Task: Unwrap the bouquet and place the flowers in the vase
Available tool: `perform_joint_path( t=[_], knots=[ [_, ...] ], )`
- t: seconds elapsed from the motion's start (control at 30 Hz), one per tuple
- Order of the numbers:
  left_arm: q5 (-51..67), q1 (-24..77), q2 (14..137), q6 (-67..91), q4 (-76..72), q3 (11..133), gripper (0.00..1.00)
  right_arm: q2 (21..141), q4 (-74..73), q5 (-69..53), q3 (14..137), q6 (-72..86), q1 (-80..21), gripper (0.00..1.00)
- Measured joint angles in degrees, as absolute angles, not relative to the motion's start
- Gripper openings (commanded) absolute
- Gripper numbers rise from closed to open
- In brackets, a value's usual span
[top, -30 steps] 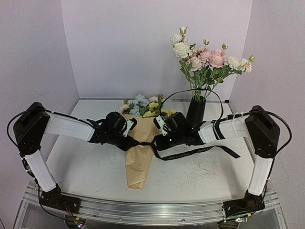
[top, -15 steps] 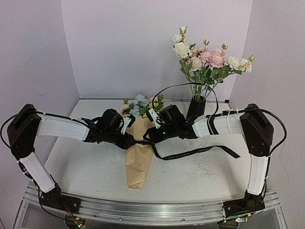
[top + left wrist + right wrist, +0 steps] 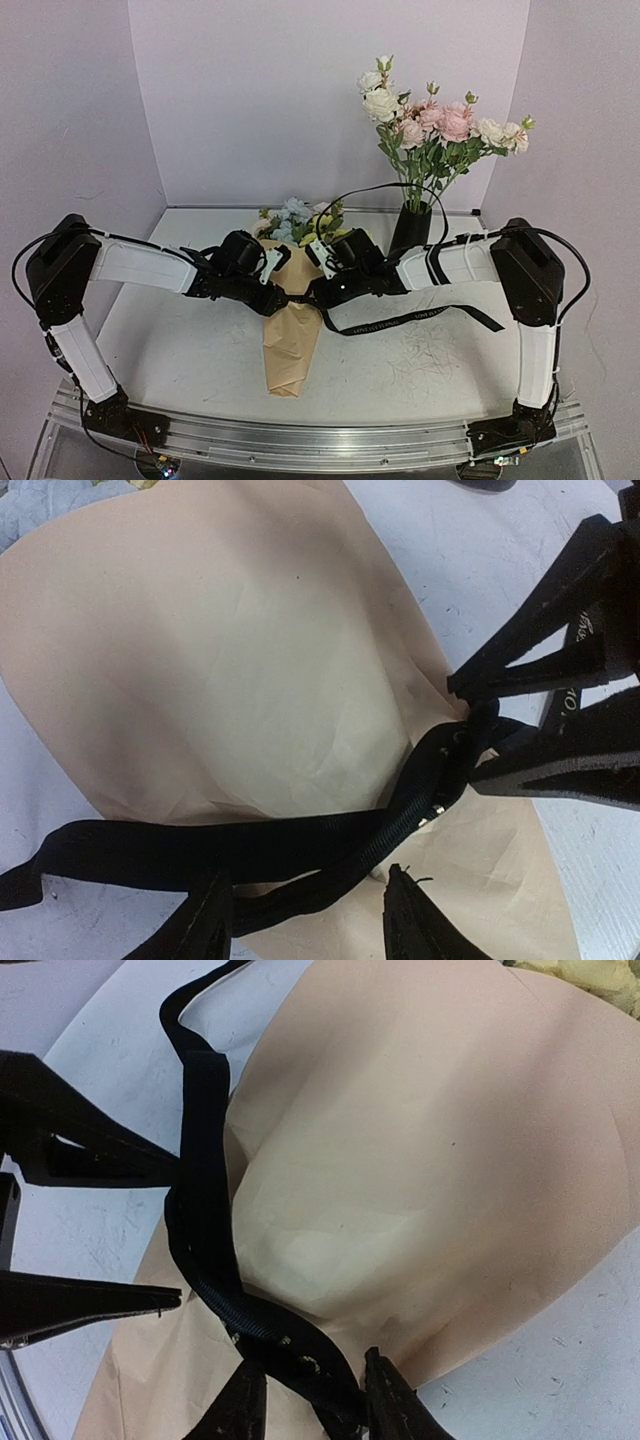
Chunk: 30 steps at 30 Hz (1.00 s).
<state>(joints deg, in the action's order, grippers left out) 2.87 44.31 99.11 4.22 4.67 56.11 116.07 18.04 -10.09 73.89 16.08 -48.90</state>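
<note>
The bouquet (image 3: 290,335) lies along the table in tan paper, point toward me, with its blue and yellow flowers (image 3: 293,218) at the far end. A black ribbon (image 3: 300,840) still runs round its waist. My left gripper (image 3: 283,296) is open, and its fingers straddle the ribbon (image 3: 305,920) without pinching it. My right gripper (image 3: 312,292) faces it across the knot, and its jaws (image 3: 312,1405) are parted around the ribbon (image 3: 205,1160). The black vase (image 3: 410,235) stands behind the right arm.
A tall bunch of cream and pink roses (image 3: 430,125) fills the vase. A loose tail of ribbon (image 3: 440,315) trails right over the table. Purple walls close in the back and sides. An aluminium rail (image 3: 300,432) runs along the near edge.
My left gripper has opened over the ribbon. The right gripper has shifted left and back to the knot, so both grippers now meet at the bouquet's waist.
</note>
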Motion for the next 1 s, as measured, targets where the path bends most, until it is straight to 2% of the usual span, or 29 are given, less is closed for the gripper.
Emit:
perform_joint_path(
  t=[0.07,0.23,0.3,1.0],
  knots=[
    [2.8,44.3,99.7,4.0,4.7,56.6,0.40,116.1,17.9,-10.0,73.9,16.1,-48.9,0.23],
    [2.1,44.3,100.0,3.0,5.0,57.1,0.12,116.1,17.9,-9.8,73.9,16.2,-48.9,0.05],
    [1.3,44.3,100.3,3.1,5.1,57.3,0.01,116.1,18.0,-9.8,73.9,15.8,-48.9,0.00],
    [-6.7,41.4,98.1,12.1,6.2,54.3,0.00,109.8,18.5,-0.6,65.7,22.9,-47.0,0.00]
  ],
)
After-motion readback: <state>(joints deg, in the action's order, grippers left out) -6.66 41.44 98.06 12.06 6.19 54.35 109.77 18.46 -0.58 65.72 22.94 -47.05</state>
